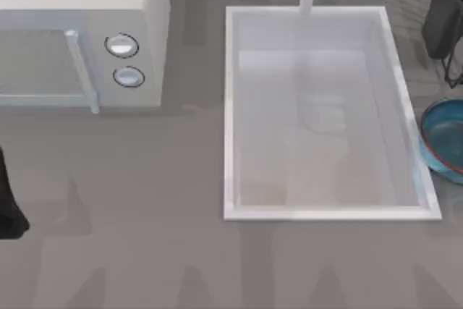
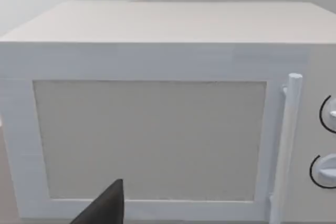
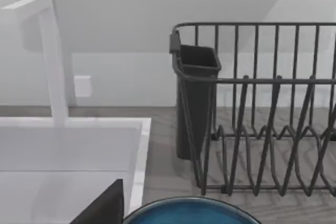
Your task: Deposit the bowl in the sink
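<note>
The bowl (image 1: 443, 140) sits on the bench (image 1: 145, 251) at the frame's right edge, just beside the sink (image 1: 230, 106) rim, not yet deposited; the right end effector (image 1: 443, 19) is out of the top view, likely approaching; its grip state cannot be told; the left is parked at the left edge.
</note>
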Controlling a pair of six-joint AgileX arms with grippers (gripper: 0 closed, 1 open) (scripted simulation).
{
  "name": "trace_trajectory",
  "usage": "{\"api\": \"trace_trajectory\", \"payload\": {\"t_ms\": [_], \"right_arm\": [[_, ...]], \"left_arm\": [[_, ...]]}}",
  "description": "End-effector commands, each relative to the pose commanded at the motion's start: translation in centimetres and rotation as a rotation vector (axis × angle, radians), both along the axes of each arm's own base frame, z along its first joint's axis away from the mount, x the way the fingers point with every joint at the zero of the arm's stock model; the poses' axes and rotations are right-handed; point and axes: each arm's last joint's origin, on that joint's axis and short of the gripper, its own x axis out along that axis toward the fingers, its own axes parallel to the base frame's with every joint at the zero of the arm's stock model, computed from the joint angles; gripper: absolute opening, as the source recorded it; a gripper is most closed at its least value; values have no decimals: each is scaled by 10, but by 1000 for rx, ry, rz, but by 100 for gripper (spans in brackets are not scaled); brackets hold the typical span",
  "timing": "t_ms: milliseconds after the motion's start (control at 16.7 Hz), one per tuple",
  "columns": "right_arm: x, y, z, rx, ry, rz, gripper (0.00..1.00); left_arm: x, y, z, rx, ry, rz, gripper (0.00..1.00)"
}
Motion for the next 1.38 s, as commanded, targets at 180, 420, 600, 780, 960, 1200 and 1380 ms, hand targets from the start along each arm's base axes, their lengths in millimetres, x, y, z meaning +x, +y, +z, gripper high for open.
{"api": "trace_trajectory", "payload": {"t_ms": [180, 420, 600, 780, 960, 1200, 1380], "right_arm": [[0, 0, 2, -1, 8, 0, 100], [2, -1, 29, -12, 122, -8, 100], [15, -3, 67, -25, 284, -22, 100], [49, -7, 102, -36, 527, -35, 100], [104, -15, 118, -39, 819, -40, 100], [179, -29, 110, -29, 1178, -33, 100], [225, -40, 97, -14, 1365, -22, 100]], "left_arm": [[0, 0, 0, 0, 0, 0, 100], [0, 0, 0, 0, 0, 0, 100], [0, 0, 0, 0, 0, 0, 100], [0, 0, 0, 0, 0, 0, 100], [0, 0, 0, 0, 0, 0, 100], [0, 0, 0, 0, 0, 0, 100], [0, 0, 0, 0, 0, 0, 100]]}}
